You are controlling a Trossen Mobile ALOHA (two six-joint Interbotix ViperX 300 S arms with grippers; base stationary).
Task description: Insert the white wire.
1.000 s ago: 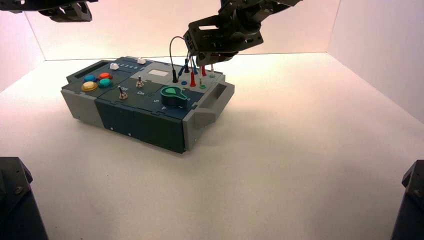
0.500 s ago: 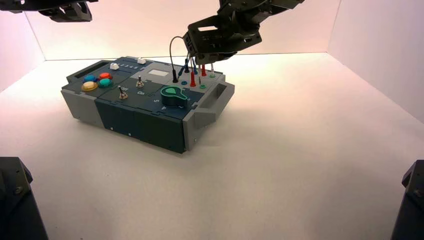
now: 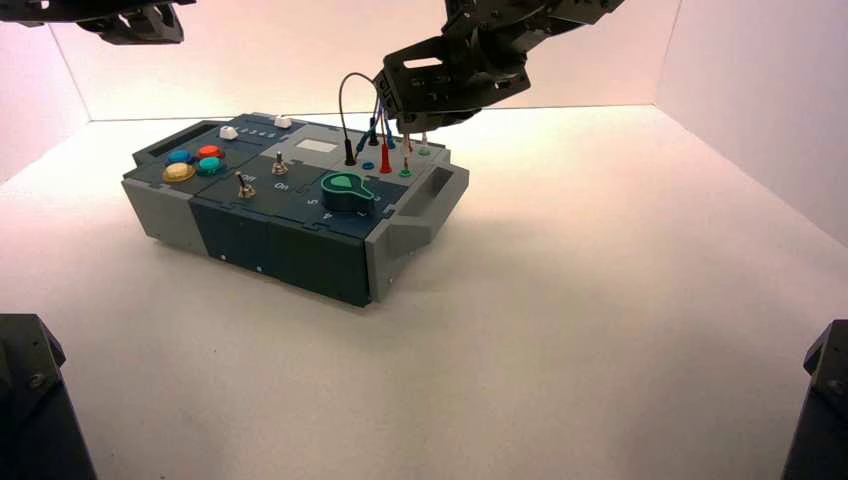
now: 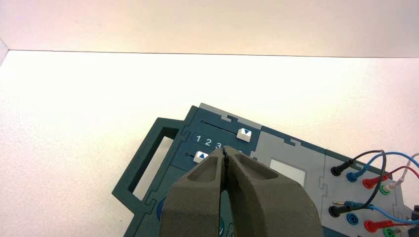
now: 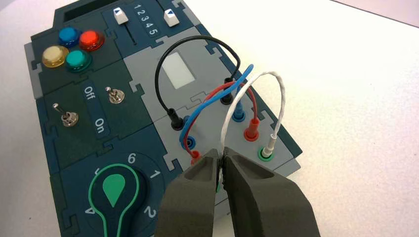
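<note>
The right gripper hangs over the wire corner of the grey and dark-blue plastic control box, which stands on the pale counter. Its dark fingers are pressed together on the thin white wire, pinching one end of it just above the box top, next to a red plug. From there the wire arches up in a loop and comes down to its other whitish pin plug, which stands upright in a green-ringed socket near the box's edge. A black looped lead and crossing red and blue leads sit just beside it. The left gripper hovers with its fingers closed and empty above the box's slider end, by the two white slider caps.
</note>
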